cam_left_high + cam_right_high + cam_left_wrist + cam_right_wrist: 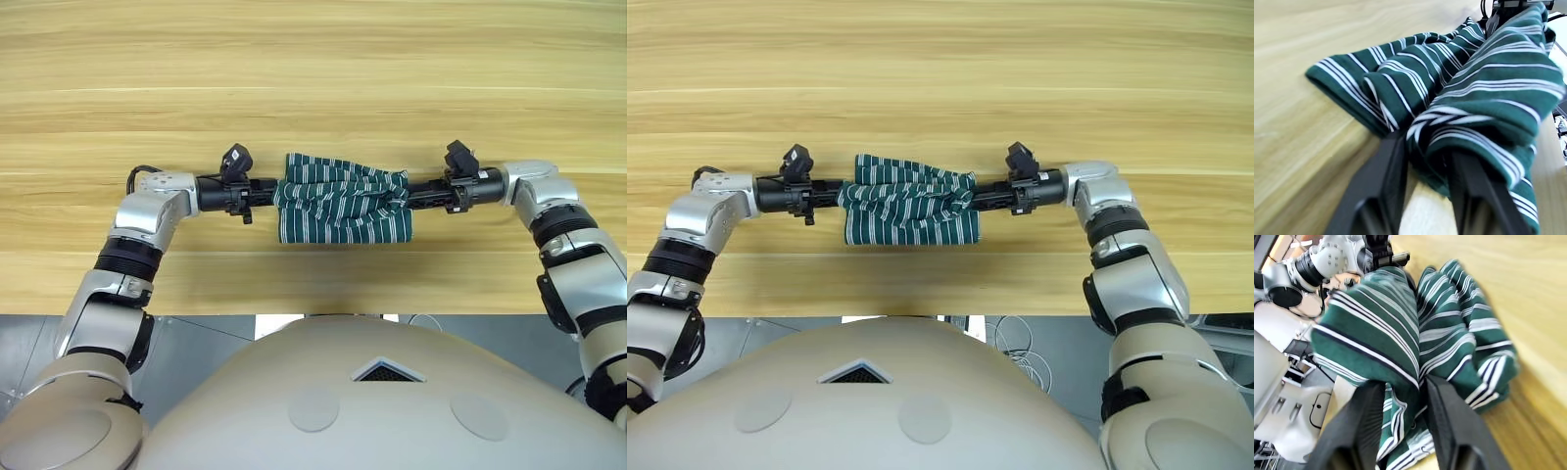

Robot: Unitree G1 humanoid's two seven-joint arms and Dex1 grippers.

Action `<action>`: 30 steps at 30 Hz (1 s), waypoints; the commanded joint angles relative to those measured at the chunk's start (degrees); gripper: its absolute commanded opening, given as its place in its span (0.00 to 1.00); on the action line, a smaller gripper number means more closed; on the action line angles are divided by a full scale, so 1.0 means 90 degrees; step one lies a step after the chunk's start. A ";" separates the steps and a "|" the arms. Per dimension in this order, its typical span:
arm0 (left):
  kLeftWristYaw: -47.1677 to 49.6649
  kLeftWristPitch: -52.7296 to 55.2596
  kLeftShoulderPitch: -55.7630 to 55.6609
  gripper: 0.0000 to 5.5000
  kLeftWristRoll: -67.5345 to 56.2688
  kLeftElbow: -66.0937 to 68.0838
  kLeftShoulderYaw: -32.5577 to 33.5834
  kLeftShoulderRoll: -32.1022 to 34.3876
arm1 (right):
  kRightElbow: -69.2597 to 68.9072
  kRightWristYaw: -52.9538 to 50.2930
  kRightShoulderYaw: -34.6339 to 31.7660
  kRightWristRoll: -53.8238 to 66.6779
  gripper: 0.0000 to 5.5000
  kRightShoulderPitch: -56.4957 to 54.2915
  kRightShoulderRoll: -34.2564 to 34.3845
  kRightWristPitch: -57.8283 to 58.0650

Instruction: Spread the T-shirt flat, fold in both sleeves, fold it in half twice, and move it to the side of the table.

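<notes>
While both jaws pinch bunched T-shirt (341, 211) ends — wood-grain table (313, 78) beneath, grey floor (206, 328) nearside.

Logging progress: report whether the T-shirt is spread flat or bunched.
Bunched: the T-shirt is gathered in folds, gripped at its ends by the left gripper and right gripper.

One T-shirt (341, 211), two hands (270, 194) (403, 196), one table (313, 59)

Both arms bent inward — grippers facing.
Forearms level; left gripper (266, 194) and right gripper (408, 195) each clamp a shirt (343, 211) end.
</notes>
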 commanded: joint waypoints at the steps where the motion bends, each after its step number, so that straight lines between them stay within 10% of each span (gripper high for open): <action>1: 0.0105 0.0370 -0.0029 0.34 0.0030 0.0293 0.0442 -0.0119 | 0.0172 -0.0012 -0.0456 0.0094 0.39 -0.0209 -0.0021 0.0030; 19: 0.1449 0.1582 -0.0394 0.84 -0.0699 0.0464 0.2623 -0.1366 | -0.3971 -0.0417 -0.2630 0.0356 0.87 0.2002 0.0403 -0.0955; 30: 0.1472 0.0665 0.0295 0.98 -0.0961 -0.1101 0.3461 -0.1390 | -0.5042 -0.0731 -0.0598 -0.1551 0.87 0.2311 0.0303 -0.0224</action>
